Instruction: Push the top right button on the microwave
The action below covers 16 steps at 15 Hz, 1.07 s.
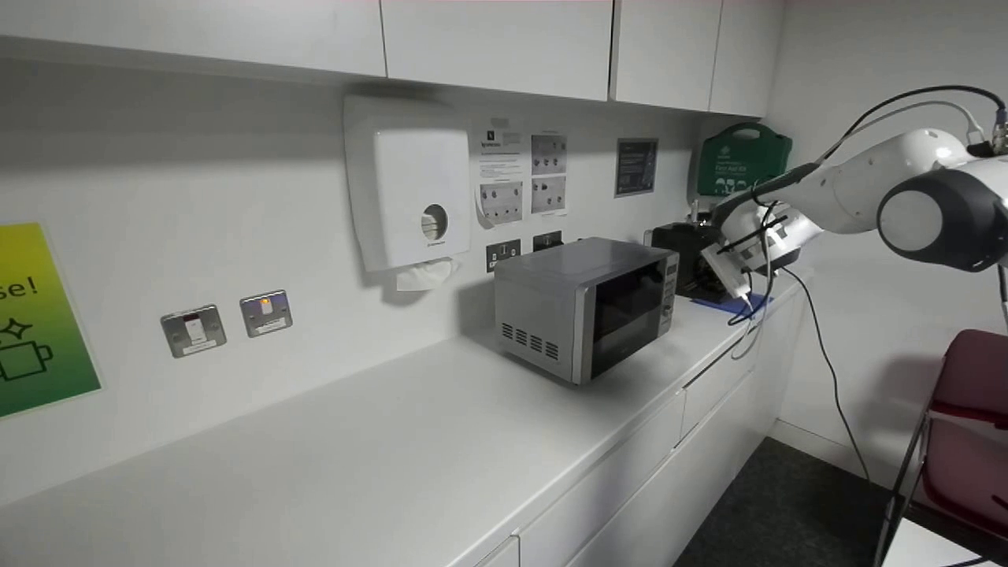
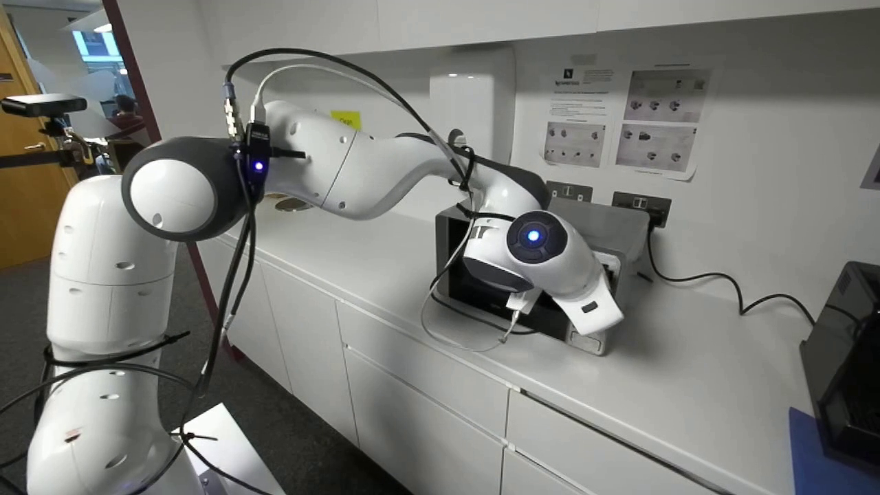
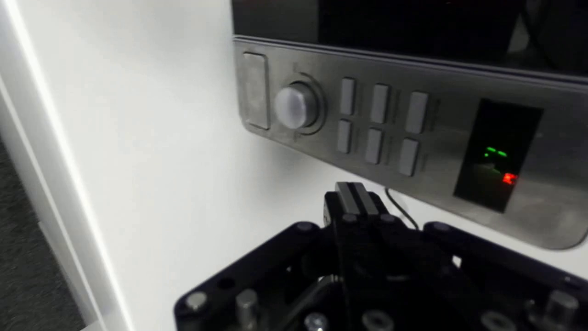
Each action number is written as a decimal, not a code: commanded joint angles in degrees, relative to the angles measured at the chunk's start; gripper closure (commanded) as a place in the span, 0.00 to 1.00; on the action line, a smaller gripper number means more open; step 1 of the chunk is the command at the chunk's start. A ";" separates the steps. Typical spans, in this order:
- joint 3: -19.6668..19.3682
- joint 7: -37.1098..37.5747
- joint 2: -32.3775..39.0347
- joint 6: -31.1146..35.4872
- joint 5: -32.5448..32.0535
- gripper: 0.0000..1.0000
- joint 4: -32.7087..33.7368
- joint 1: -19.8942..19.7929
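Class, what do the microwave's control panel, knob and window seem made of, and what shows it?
Control panel: probably metal, satin; grey with a soft sheen.
Knob: metal or metallic-coated plastic; its silvery highlight leaves that open.
Window: likely glass, dark and glossy, with apparent reflections.

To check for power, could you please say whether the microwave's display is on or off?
On: in the wrist view, the display of the microwave glows green and red in places.
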 commanded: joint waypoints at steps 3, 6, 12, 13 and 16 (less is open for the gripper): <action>-7.88 10.59 -14.88 -11.95 -25.42 1.00 -15.22 2.53; -10.98 17.55 -21.95 -26.08 -40.29 1.00 -17.24 3.28; -1.61 29.13 -31.94 -40.66 -63.20 1.00 -15.27 -4.10; -0.35 29.58 -33.68 -37.90 -65.47 1.00 -16.36 -4.71; 0.55 28.32 -31.73 -39.14 -64.23 0.93 -14.04 -5.60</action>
